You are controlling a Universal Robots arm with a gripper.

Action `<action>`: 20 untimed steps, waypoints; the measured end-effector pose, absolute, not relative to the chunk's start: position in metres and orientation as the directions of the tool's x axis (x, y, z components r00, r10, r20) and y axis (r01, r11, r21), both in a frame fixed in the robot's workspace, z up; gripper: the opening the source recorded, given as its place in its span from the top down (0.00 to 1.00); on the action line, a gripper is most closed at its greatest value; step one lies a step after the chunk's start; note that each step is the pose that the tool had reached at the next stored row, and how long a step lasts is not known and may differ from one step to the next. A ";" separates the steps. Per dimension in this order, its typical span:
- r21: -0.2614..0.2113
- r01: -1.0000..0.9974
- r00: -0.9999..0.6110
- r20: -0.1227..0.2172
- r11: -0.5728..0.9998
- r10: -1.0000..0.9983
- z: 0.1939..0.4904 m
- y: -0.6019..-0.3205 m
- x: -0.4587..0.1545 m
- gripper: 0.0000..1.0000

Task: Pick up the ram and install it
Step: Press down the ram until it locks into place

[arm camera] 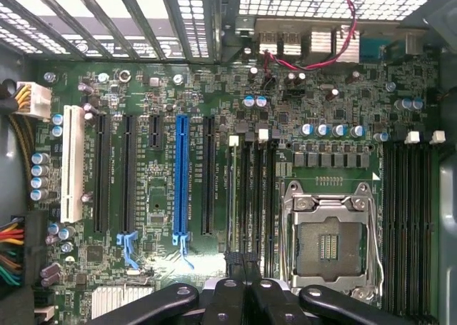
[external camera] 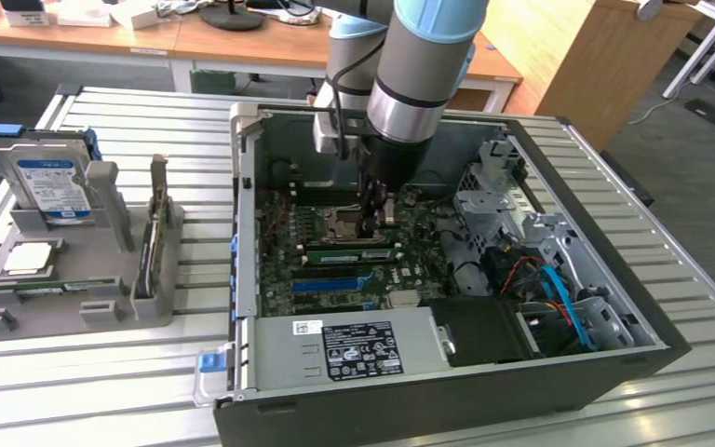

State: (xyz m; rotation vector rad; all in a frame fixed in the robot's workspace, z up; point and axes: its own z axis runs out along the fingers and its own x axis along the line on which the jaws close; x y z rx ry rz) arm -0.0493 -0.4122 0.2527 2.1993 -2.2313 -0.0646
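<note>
The ram (arm camera: 232,196) shows edge-on as a thin pale strip standing in the memory slot nearest the expansion slots, beside the empty CPU socket (arm camera: 328,246). In the exterior view it is a green strip (external camera: 351,251) on the motherboard inside the open computer case. My gripper (arm camera: 246,268) hangs just over one end of that group of slots, and its dark fingers are shut together with nothing visible between them. From the exterior view, the arm reaches straight down into the case and the gripper (external camera: 376,216) sits low over the board. I cannot tell whether a finger touches the ram.
A grey fixture (external camera: 122,298) to the exterior view's left of the case holds a blue-labelled hard drive (external camera: 49,191), a silver CPU chip (external camera: 29,261) and a thin stick on edge (external camera: 154,237). Case walls (external camera: 243,233), a drive cage (external camera: 494,186), a power supply (external camera: 357,349) and cables ring the board.
</note>
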 end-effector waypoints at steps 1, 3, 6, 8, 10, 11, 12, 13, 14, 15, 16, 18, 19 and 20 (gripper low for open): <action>0.035 -0.999 -0.025 -0.023 0.024 -0.999 0.253 -0.412 -0.049 0.89; 0.035 -0.998 -0.047 -0.023 0.046 -0.999 0.253 -0.412 -0.049 0.89; 0.035 -0.996 -0.084 -0.023 0.083 -0.996 0.253 -0.412 -0.049 0.89; 0.035 -0.993 -0.112 -0.022 0.112 -0.993 0.253 -0.412 -0.049 0.89; 0.035 -0.989 -0.143 -0.022 0.142 -0.990 0.253 -0.412 -0.049 0.89; 0.035 -0.987 -0.158 -0.022 0.157 -0.987 0.253 -0.412 -0.049 0.89; 0.035 -0.984 -0.175 -0.022 0.174 -0.984 0.253 -0.412 -0.049 0.89; 0.035 -0.981 -0.190 -0.022 0.189 -0.982 0.253 -0.412 -0.049 0.89; 0.035 -0.978 -0.206 -0.022 0.205 -0.978 0.253 -0.412 -0.049 0.89; 0.035 -0.975 -0.222 -0.022 0.221 -0.975 0.253 -0.412 -0.049 0.89; 0.035 -0.971 -0.237 -0.022 0.237 -0.971 0.253 -0.412 -0.049 0.89; 0.035 -0.963 -0.269 -0.022 0.268 -0.963 0.253 -0.412 -0.049 0.89; 0.035 -0.958 -0.286 -0.022 0.286 -0.958 0.253 -0.412 -0.049 0.89; 0.035 -0.953 -0.302 -0.022 0.301 -0.953 0.253 -0.412 -0.049 0.89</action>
